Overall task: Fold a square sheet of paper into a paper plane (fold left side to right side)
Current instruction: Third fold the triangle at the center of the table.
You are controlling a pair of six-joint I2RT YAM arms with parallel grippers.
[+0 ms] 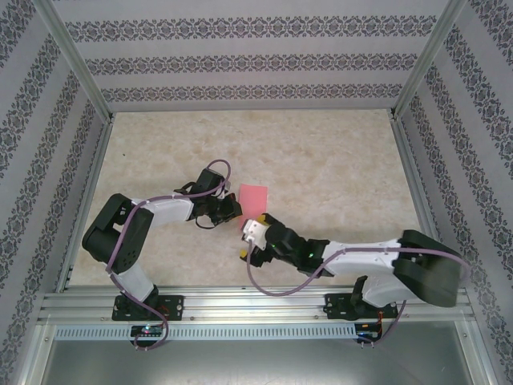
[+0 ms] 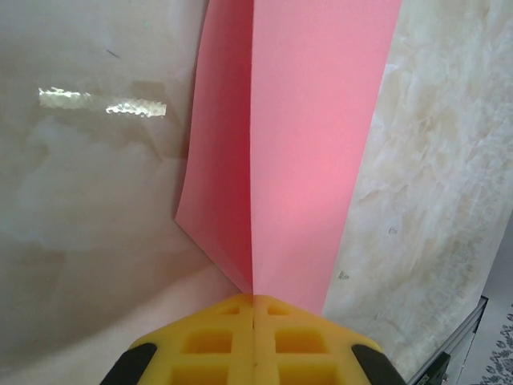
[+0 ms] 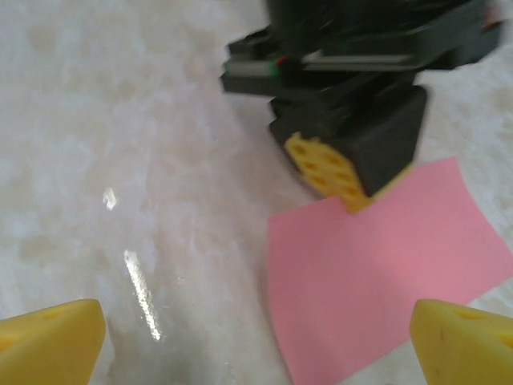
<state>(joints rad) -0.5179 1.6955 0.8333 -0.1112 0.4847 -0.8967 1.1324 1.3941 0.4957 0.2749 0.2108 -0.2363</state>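
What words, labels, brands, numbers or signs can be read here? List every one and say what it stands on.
No readable text anywhere.
square sheet of paper: plain pink, no print.
walls: a repeating ornament, not lettering.
small boards at the arm bases: any marking is too small to read.

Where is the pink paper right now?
In the top view the pink paper sits near the middle of the table, pinched by the left gripper, the open right gripper close by.
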